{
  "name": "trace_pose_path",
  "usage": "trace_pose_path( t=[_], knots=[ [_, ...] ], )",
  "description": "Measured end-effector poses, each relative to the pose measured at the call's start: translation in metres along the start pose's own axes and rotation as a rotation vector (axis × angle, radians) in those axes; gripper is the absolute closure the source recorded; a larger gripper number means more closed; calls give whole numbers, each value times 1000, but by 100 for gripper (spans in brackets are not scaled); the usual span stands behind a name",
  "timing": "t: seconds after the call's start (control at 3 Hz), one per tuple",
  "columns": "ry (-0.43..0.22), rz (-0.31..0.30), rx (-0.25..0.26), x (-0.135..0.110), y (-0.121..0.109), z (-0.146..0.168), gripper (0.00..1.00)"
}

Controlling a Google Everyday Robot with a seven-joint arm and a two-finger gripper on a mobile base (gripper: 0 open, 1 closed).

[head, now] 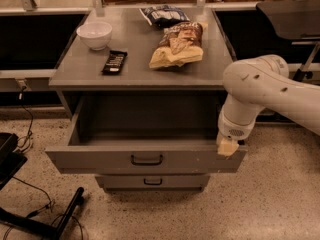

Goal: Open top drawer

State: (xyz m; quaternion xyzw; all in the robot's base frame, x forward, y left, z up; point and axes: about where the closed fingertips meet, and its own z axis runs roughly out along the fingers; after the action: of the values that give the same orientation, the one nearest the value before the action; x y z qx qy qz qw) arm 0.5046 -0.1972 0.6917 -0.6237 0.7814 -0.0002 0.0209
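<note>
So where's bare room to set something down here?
Bare: the cabinet top between black packet and chip bag, its front right corner, and inside the open top drawer. Crowded at the back: white bowl, dark bag. The gripper sits at the drawer's right front corner.

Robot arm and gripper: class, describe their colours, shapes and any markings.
The arm is white, smooth and rounded, with small dark dots on its shell. The gripper, at the top drawer's right front corner, looks pale tan. No cables show.
</note>
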Motion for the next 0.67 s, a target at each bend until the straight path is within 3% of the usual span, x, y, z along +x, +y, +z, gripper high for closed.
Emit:
trace_pose_path(
  t=[0.67],
  knots=[
    [19,7,-79,29,43,-10,100]
  ],
)
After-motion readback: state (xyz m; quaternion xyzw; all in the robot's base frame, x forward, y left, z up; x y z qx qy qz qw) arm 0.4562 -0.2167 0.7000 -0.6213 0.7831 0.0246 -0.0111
